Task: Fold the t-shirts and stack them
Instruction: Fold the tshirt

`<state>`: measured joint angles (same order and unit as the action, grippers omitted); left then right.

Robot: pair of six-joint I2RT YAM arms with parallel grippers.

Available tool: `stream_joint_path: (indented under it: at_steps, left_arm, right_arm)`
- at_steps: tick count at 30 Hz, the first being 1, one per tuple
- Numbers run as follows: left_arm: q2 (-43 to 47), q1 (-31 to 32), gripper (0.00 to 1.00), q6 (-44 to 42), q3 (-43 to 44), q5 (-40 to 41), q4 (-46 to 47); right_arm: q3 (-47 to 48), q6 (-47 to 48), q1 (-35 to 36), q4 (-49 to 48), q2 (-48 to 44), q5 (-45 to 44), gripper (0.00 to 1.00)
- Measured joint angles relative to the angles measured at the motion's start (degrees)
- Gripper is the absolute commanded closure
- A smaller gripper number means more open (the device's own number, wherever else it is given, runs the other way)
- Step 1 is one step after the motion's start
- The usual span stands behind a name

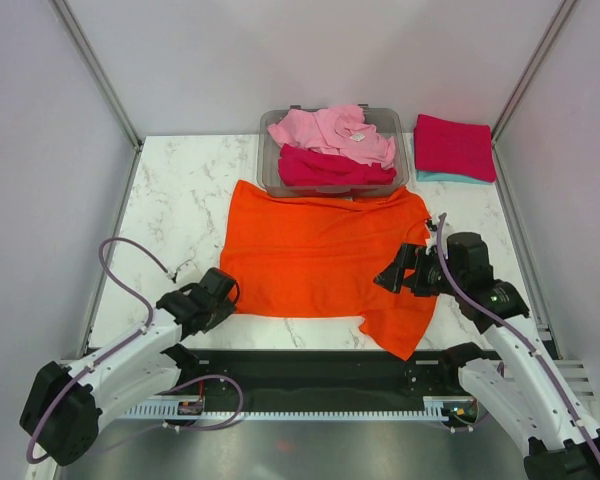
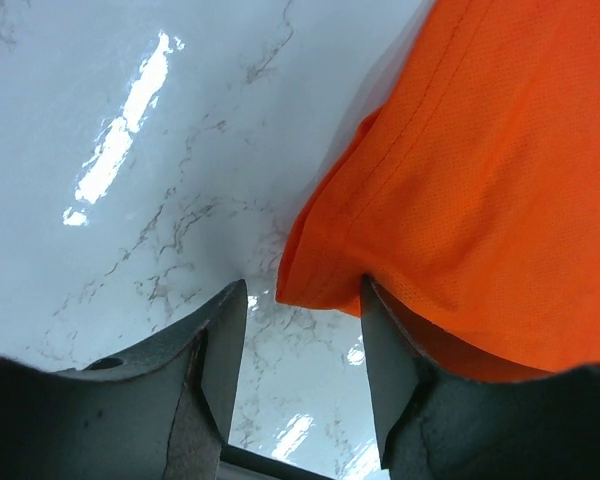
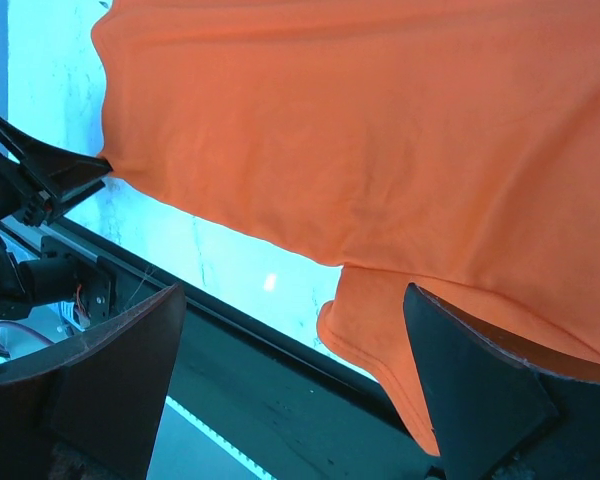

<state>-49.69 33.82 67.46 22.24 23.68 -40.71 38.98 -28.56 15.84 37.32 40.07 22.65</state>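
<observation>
Orange shirt [image 1: 320, 250] being borne flat by worktop [image 1: 180, 200]; near-left corner being met by left end effector [image 2: 302, 290], jaws parted, unclamped; right end effector [image 3: 292, 295] being held wide open over shirt.

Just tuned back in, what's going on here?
A bright orange cloth t-shirt lies spread on the white marble table, one near corner over the edge. The left pincer is open around its near left corner; the right pincer hovers open above its right side. A pink shirt and a crimson shirt sit in the grey plastic bin; a folded crimson shirt rests on a teal one beside it.
</observation>
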Motion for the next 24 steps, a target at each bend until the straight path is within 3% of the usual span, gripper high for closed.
stream_joint_path:
  at_steps: [6,10,15,21,24]
  left_arm:
    - [-0.85,0.0,0.68,-0.13,-0.74,0.9,4.48]
    - [-0.24,0.0,0.98,-1.66,-1.05,0.76,6.58]
    - [3.1,0.0,0.98,-5.01,-1.05,1.01,8.13]
    - [5.11,0.0,0.98,-8.92,-1.07,1.51,9.57]
    - [5.22,0.0,0.98,-10.32,-1.09,1.51,10.64]
  right_arm:
    - [-2.84,-0.46,0.0,0.42,0.04,-0.04,0.02]
    - [-3.39,-1.88,0.02,1.18,0.09,-2.16,0.02]
    - [-3.41,-6.88,4.04,5.03,4.31,-12.87,0.02]
    - [-3.43,-16.74,20.61,10.84,13.09,-26.75,0.02]
    - [-3.5,-22.75,27.52,12.7,13.51,-31.5,0.12]
